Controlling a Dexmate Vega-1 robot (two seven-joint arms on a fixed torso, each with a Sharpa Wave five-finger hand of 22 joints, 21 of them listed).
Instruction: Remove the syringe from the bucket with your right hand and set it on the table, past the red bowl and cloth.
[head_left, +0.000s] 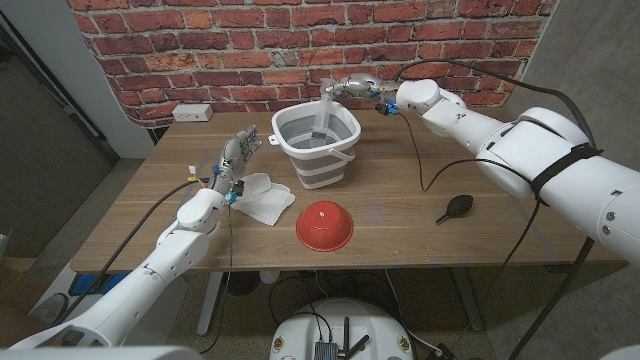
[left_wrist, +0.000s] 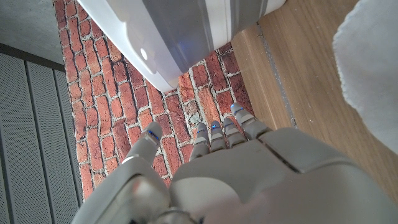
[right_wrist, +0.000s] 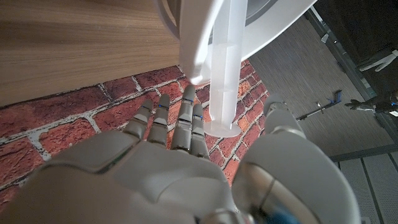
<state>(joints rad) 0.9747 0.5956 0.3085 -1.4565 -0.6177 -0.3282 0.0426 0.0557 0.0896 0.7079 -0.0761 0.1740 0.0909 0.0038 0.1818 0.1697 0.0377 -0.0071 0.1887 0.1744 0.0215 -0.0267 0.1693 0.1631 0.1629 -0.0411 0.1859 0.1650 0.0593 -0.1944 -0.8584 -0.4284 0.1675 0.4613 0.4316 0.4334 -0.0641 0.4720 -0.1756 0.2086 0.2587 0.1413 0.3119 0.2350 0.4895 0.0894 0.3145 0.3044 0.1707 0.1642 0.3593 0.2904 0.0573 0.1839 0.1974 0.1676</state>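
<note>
Tabletop (head_left: 400, 215) of wood carries everything, with a brick wall behind its far edge. On it, near the middle of the far edge, stands the grey and white bucket (head_left: 316, 145). The white cloth (head_left: 264, 197) lies toward the left side of the tabletop, just beside the bucket, and the red bowl (head_left: 324, 225) sits upside down near the front edge, close to the cloth but not touching it. A small black bulb (head_left: 456, 207) lies alone toward the right side.

The right hand (head_left: 352, 87) is raised over the far rim of the bucket. It is part open beside the top of the syringe (head_left: 326, 108), the thumb and the other fingers (right_wrist: 180, 127) not yet closed on it; the right wrist view shows the clear barrel (right_wrist: 225, 68) just beyond them. The syringe stands leaning, and its lower part is inside the bucket.

The left hand (head_left: 238, 157) stands near the cloth, fingers apart and pointing level toward the wall, holding nothing.
</note>
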